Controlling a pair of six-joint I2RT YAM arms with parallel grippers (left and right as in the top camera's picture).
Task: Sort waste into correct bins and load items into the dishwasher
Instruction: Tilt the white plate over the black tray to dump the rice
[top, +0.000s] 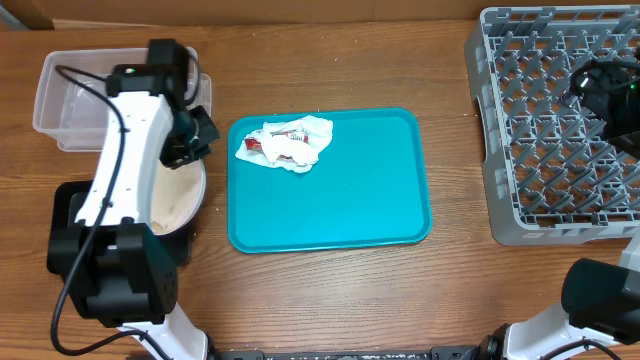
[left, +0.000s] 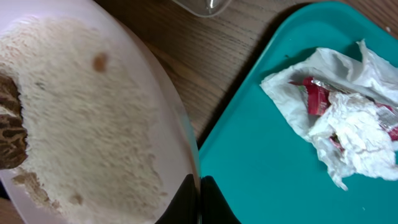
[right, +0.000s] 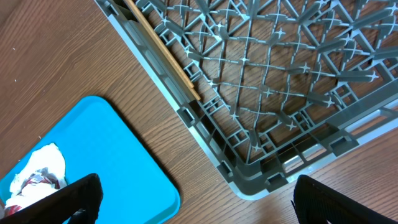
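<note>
The left gripper (left: 198, 199) pinches the rim of the dirty plate (left: 81, 124) at the left, near the clear tub (top: 70, 92). I think it holds the plate so the brown lump (left: 11, 127) can be tipped off (it sits right at the plate's edge). The napkin (top: 300, 135) and red wrapper (left: 314, 99) lie on the teal tray (top: 340, 200). The right gripper (right: 199, 196) hangs wide open over the grey rack (top: 530, 150), where the chopsticks (right: 163, 53) lie.

The wooden table (top: 330, 290) carries a teal tray (top: 340, 200) at its centre, a clear tub (top: 42, 100) at ten o'clock, a black tray (top: 66, 205) at eight o'clock and a grey dish rack (top: 520, 200) at three o'clock.
</note>
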